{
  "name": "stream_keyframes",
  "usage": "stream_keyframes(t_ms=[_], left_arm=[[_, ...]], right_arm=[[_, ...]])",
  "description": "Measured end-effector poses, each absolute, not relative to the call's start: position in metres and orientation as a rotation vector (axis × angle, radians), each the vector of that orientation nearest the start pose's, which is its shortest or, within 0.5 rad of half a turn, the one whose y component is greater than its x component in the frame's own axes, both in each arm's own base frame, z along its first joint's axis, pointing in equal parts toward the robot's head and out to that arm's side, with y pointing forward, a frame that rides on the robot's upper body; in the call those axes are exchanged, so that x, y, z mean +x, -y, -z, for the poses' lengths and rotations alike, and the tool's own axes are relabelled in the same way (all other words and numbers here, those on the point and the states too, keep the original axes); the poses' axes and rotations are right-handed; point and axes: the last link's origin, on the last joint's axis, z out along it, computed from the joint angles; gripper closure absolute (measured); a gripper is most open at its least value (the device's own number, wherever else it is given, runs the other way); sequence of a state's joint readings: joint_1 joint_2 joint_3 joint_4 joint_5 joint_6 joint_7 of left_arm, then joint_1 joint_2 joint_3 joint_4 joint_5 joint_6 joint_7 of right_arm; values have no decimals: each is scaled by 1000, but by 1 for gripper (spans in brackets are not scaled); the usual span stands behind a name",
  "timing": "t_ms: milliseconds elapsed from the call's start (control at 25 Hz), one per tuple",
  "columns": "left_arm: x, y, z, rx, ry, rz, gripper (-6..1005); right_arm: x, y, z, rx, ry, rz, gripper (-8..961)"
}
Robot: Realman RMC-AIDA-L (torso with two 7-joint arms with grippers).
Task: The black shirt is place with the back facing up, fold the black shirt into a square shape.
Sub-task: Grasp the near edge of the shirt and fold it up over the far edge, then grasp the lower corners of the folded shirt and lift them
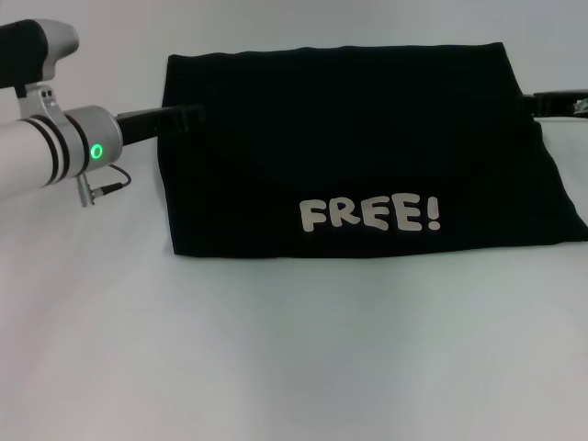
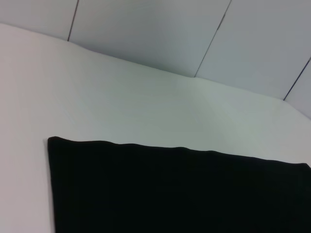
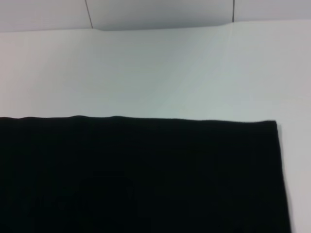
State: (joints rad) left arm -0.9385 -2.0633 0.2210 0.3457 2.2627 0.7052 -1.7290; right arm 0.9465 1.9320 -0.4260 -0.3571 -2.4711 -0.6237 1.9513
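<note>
One shirt [image 1: 367,156], folded, spans between two claws: left claw [image 1: 188,117] at its left edge, right claw [image 1: 537,103] at its right edge; grip on either unreadable.

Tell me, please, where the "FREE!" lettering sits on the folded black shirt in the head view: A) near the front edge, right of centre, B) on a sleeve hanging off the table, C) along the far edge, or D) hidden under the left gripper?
A: the cream "FREE!" lettering lies near the black shirt's front edge, right of its centre.
</note>
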Motion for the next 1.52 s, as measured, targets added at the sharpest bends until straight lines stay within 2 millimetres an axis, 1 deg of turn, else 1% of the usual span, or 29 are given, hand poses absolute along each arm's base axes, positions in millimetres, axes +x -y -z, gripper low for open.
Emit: stream_keyframes(t_ms=[80,120,240,400,440,520,560,680,760,920,1000,1120,1320,1520], left_arm=[[-245,-473,-3,-1959,1169,562,719],[-245,-474,-5,-1954,1164,563,691],[-246,-477,-15,-1946,1137,564,607],[-249,-471,-29,-1979,1131,589,407],[-251,-464,-35,-1997,1143,612,357],[-255,-454,-42,-2028,1155,638,290],[-258,-446,-44,-2060,1162,653,256],[-265,-420,-40,-2181,1175,653,155],[-273,-405,-35,-2246,1180,609,147],[-286,-385,-22,-2315,1181,479,130],[-292,-377,-18,-2340,1179,421,121],[-295,-368,-11,-2392,1156,341,113],[-293,-367,-1,-2440,1070,274,113],[-288,-377,14,-2441,961,167,113]], right_arm=[[266,-495,-65,-1927,-1028,-241,736],[266,-495,-65,-1927,-1028,-241,695],[261,-497,-74,-1926,-996,-251,571],[256,-493,-83,-1977,-1021,-288,404],[255,-490,-88,-1989,-1038,-303,361],[255,-482,-95,-2027,-1078,-334,276],[256,-478,-98,-2044,-1096,-346,269],[260,-462,-102,-2095,-1151,-399,247],[266,-452,-101,-2122,-1189,-425,232],[275,-441,-95,-2133,-1237,-438,237],[277,-438,-92,-2132,-1245,-439,238],[279,-438,-90,-2129,-1249,-439,238],[276,-439,-89,-2129,-1245,-442,237],[275,-440,-88,-2129,-1247,-446,247]])
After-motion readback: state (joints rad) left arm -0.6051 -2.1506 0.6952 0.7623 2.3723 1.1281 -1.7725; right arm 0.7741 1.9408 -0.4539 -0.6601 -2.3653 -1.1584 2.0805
